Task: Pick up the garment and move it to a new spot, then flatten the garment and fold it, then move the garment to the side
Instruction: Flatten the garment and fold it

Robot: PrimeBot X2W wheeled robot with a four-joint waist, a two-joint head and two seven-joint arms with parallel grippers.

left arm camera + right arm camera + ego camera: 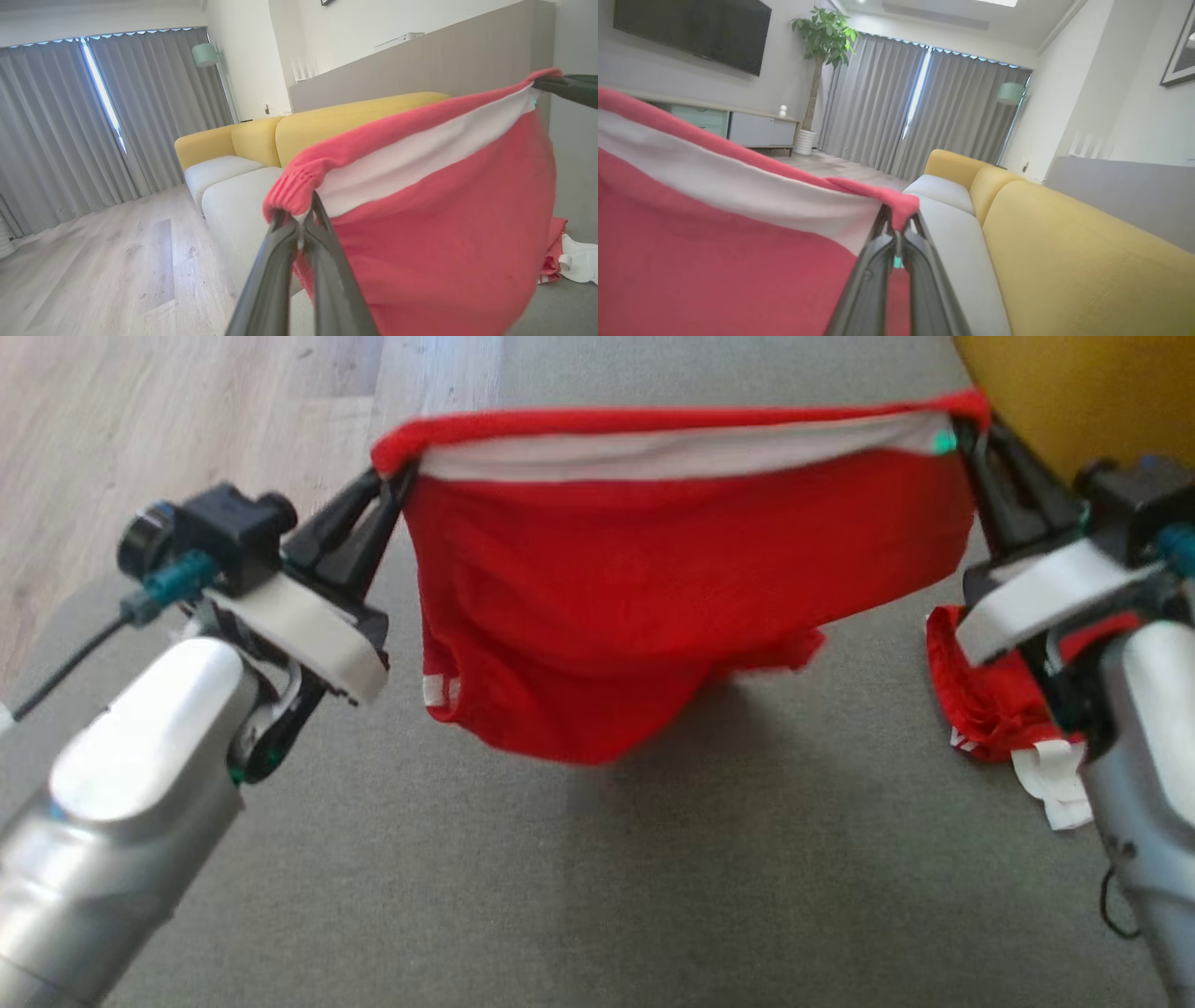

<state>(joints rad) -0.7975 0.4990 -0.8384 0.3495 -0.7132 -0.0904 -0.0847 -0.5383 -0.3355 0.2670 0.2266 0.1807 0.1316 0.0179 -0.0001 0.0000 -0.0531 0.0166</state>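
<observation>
Your left pincer (392, 485) is clamped tight on the garment (672, 579) at its top left corner. Your right pincer (966, 434) is clamped on the top right corner. The garment hangs stretched between them, red with a white band under the top hem, sagging low over the grey surface (747, 877). A second red cloth (980, 700) lies bunched by your right arm.

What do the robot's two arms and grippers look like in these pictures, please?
Both forearms are smooth, rounded, silver-grey shells: the left forearm and right forearm. Each wrist carries a white bracket and a black block with a teal connector; a thin black cable trails from the left one. The left gripper and right gripper have long, tapering dark fingers.
</observation>
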